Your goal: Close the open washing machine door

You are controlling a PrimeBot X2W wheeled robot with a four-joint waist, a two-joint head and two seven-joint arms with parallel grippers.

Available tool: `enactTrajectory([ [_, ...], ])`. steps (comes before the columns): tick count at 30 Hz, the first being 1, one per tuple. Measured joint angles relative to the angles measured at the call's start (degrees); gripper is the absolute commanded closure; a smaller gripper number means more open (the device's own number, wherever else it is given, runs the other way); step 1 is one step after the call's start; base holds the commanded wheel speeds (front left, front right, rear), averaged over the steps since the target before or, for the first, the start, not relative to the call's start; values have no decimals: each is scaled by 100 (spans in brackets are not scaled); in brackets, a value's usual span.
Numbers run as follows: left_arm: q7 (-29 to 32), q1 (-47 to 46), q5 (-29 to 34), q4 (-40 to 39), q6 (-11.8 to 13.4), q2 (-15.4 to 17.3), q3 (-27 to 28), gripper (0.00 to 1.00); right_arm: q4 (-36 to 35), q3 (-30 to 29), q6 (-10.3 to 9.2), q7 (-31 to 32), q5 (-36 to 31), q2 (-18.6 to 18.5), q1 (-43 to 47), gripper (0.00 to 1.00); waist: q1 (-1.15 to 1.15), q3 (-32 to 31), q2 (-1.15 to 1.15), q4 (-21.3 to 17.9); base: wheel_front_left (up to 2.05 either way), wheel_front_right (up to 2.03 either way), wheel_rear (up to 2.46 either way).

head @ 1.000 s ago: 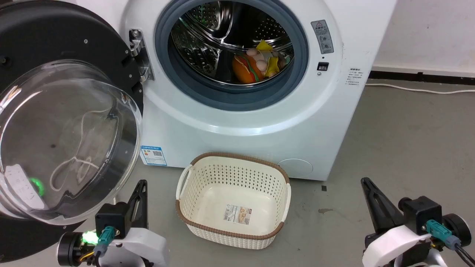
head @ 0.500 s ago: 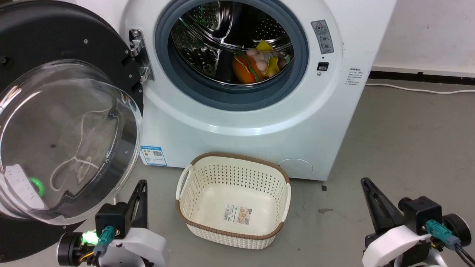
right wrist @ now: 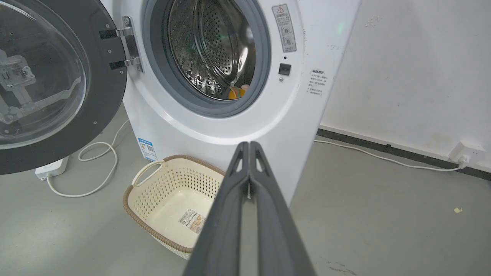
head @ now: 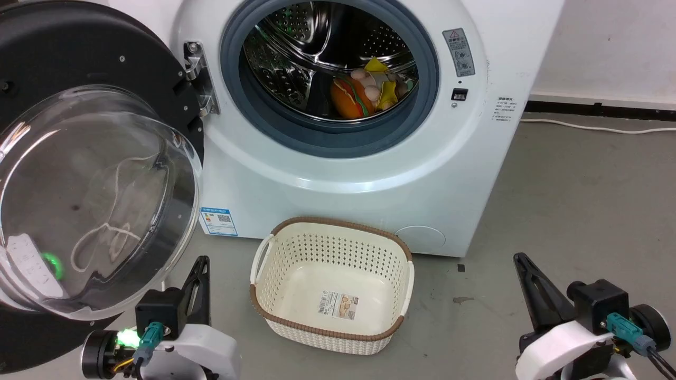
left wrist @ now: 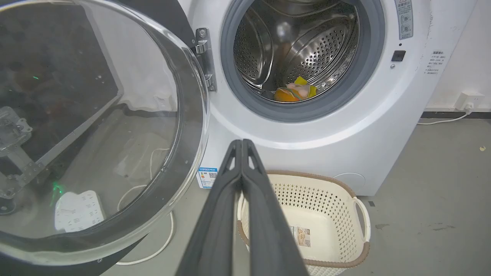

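We have not yet begun; the large round black-rimmed washing machine door [head: 95,184] with its clear glass bowl stands wide open, left of the white machine [head: 369,200]; our left gripper [left wrist: 241,142] and right gripper [right wrist: 249,145] hang low, fingers pressed together, empty; next, the left gripper, near the door, must probably reach behind its hidden outer face and push it shut.

Bright, even indoor light; shadows soft, faint round the basket [head: 338,221]. Glare + reflections on the washing machine door [head: 90,200] glass, incl. a green LED spot low on its left. Steel drum [head: 317,37] has hard highlights. Wrist views bend at edges w/ wide-angle lens. Pics sharp throughout.
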Motion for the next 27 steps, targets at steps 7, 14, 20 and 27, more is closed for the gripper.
enactTrajectory([
  [7,0,-2,0,5,-1,0,-7,0,-1,0,0,0,3,0,-9,0,0,0,0,0,0,0,0],
  [14,-51,-3,0,-1,0,1,-35,0,-1,-20,0,-41,51,0,-9,0,0,1,0,12,0,0,0],
  [20,-112,-3,0,-13,1,4,-65,0,1,-16,0,-114,65,0,-9,0,0,-3,0,69,0,0,0],
  [27,-190,-3,0,-44,7,20,-92,0,1,5,0,-198,137,0,-4,0,0,-16,0,210,0,0,0],
])
